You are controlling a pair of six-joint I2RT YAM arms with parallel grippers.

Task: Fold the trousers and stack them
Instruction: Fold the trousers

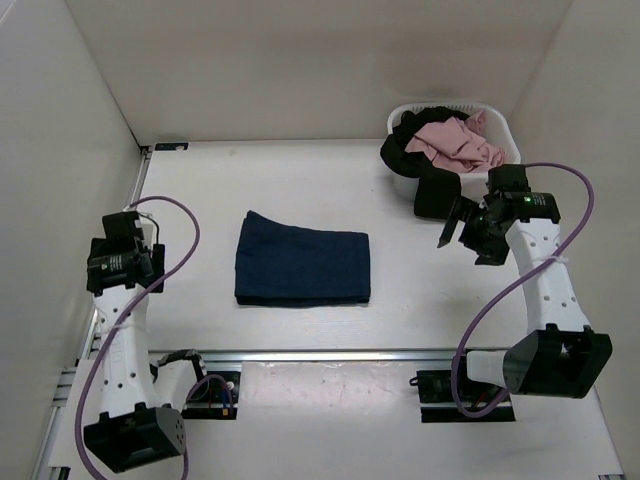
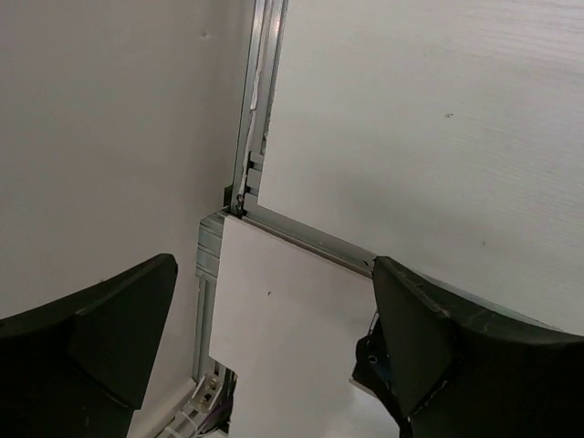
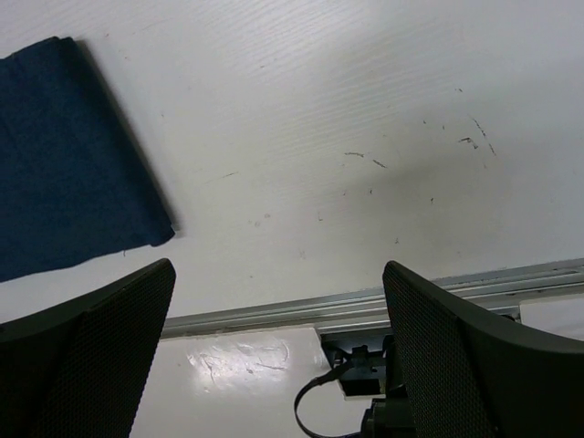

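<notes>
The trousers (image 1: pixel 303 267) lie folded into a flat dark navy rectangle on the white table, left of centre. A corner of them shows at the upper left of the right wrist view (image 3: pixel 64 155). My left gripper (image 1: pixel 150 262) is open and empty at the far left, well apart from the trousers; its view shows only bare table and a wall. My right gripper (image 1: pixel 453 228) is open and empty, raised over the table to the right of the trousers, just in front of the basket.
A white laundry basket (image 1: pixel 505 131) stands at the back right with a pink garment (image 1: pixel 457 142) inside and a black garment (image 1: pixel 420 172) hanging over its front rim. A metal rail (image 1: pixel 330 354) runs along the near edge. White walls enclose the left, back and right.
</notes>
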